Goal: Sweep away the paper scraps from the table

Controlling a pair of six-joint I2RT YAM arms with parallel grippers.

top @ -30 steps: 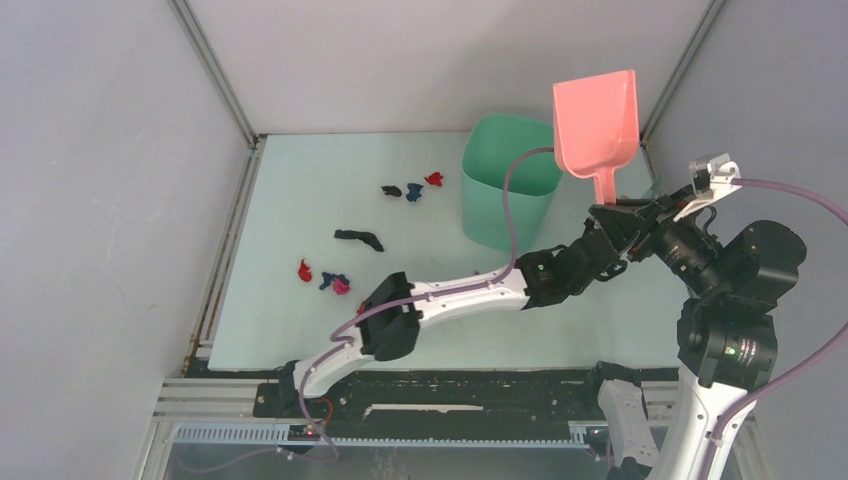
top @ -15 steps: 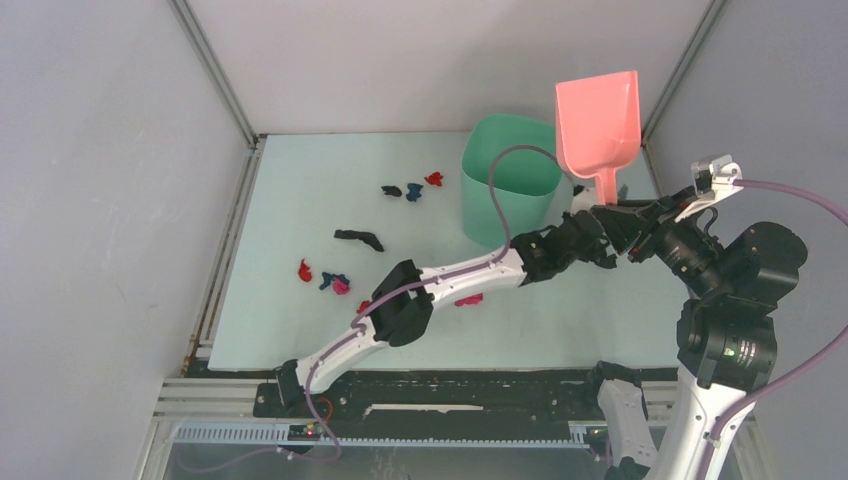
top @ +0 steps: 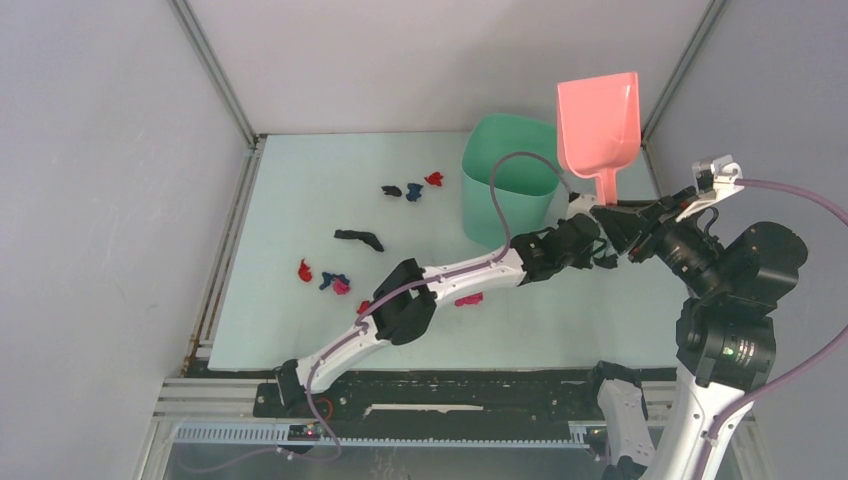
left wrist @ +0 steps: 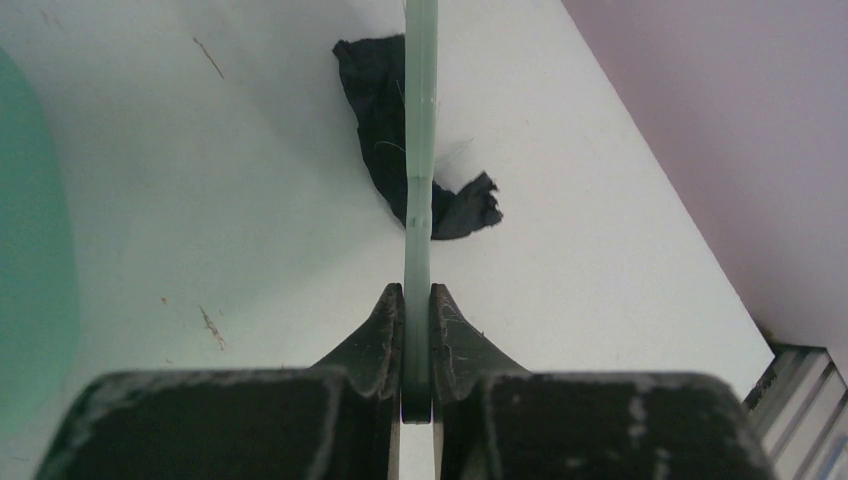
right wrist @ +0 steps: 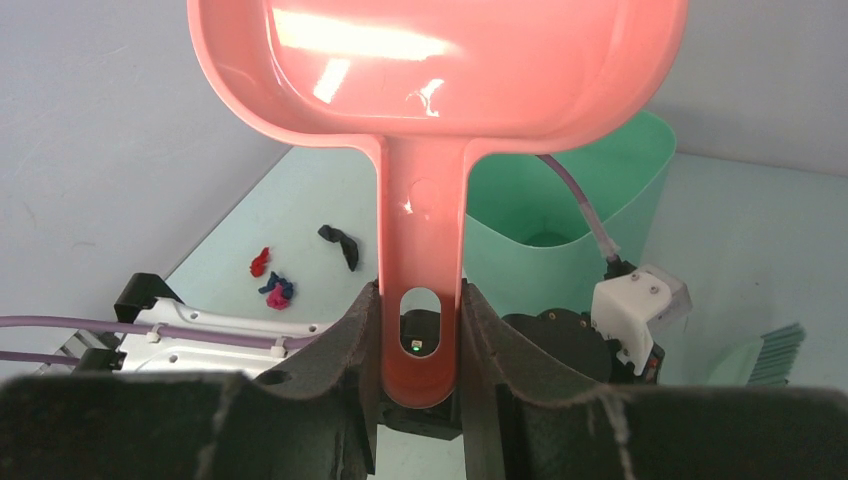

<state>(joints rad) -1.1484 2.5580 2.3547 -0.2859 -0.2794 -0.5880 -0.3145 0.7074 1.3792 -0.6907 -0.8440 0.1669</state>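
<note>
Several paper scraps lie on the table (top: 290, 200): black (top: 358, 238), red (top: 305, 270), blue and pink (top: 335, 283), a far group (top: 413, 189) and a magenta one (top: 467, 298). My left gripper (top: 590, 240) reaches right of the bin and is shut on the green brush's thin handle (left wrist: 421, 150). A black scrap (left wrist: 450, 210) lies under the brush. The brush's bristles (right wrist: 775, 355) show in the right wrist view. My right gripper (top: 612, 215) is shut on the handle of the pink dustpan (top: 598, 115), held in the air. The jaws (right wrist: 420, 295) clamp the handle.
A tall mint-green bin (top: 508, 190) stands at the back right, just left of both grippers. The left arm (top: 440, 280) lies across the front of the table. Metal rails edge the table at the left (top: 225, 250). Grey walls enclose the back and sides.
My left arm has swung farther back toward the bin with the brush, uncovering a magenta scrap at the front. The dustpan has stayed still.
</note>
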